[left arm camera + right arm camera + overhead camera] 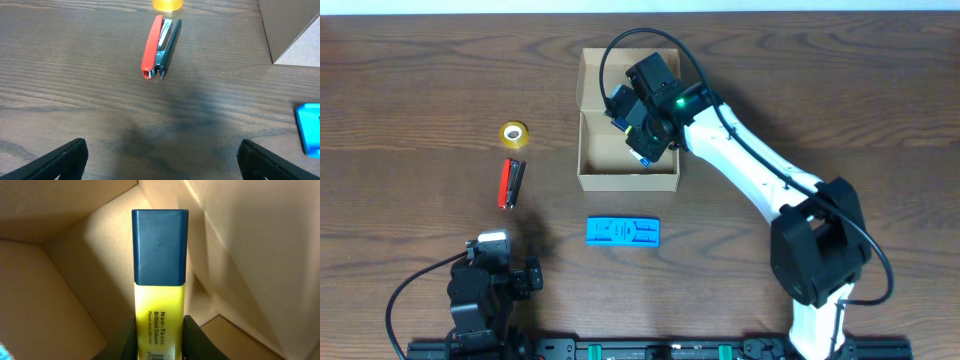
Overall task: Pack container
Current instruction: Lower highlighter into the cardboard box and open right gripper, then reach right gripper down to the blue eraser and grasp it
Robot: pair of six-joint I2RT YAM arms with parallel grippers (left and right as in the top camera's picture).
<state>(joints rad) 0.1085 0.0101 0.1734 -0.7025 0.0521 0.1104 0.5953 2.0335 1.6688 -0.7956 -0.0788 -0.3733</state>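
The container, a tan cardboard box point(595, 178) with its flap lid open at the far side, stands at the table's middle. My right gripper point(638, 125) is over the box's inside, shut on a yellow highlighter with a dark blue cap point(160, 255); the highlighter points into the box point(60, 285). My left gripper point(160, 160) is open and empty near the front left, above bare table. A red and black stapler point(510, 182) point(159, 47), a yellow tape roll point(514, 134) point(167, 4) and a blue flat item point(623, 232) point(310, 127) lie outside the box.
The box's corner point(292, 30) shows at the top right of the left wrist view. The table is dark wood. A black cable loops from the left arm's base point(480, 300) at the front left.
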